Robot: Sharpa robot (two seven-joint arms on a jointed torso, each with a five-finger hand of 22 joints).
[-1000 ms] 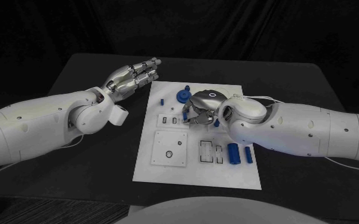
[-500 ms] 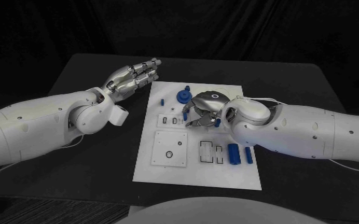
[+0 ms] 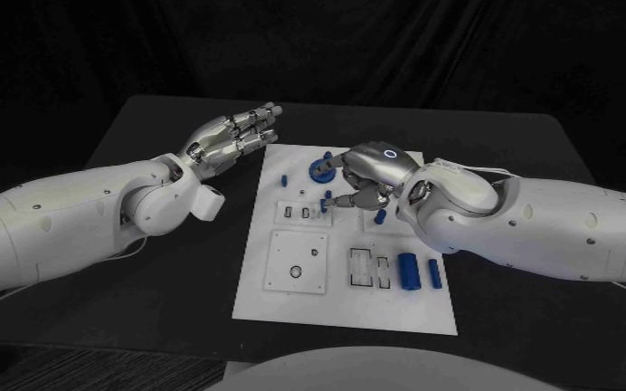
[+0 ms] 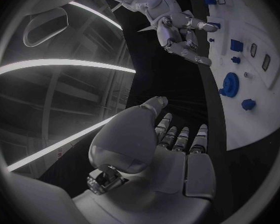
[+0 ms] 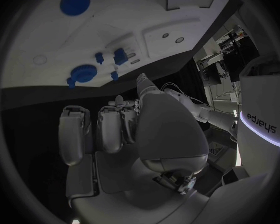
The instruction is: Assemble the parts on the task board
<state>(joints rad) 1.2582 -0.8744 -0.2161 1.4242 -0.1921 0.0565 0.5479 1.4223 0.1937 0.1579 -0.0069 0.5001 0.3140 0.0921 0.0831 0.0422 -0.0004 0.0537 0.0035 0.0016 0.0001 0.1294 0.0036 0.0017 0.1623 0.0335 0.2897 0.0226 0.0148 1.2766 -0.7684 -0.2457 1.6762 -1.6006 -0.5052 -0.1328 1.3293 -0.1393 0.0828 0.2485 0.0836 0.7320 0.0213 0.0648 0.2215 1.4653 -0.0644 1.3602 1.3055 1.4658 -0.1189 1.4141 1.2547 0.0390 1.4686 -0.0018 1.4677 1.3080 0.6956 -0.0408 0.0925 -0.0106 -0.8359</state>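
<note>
white flat task board is set mid-desk | small blue rigid plastic parts lie on it, judged light, slippery, best pinched at sides | right hand curled, grasp cannot be told | left hand held empty, fingers extended

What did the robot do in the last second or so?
The right hand lifted off the middle of the task board and drew back toward its far end, carrying nothing visible. The left hand stayed beside the board, and the blue parts kept their places.
</note>
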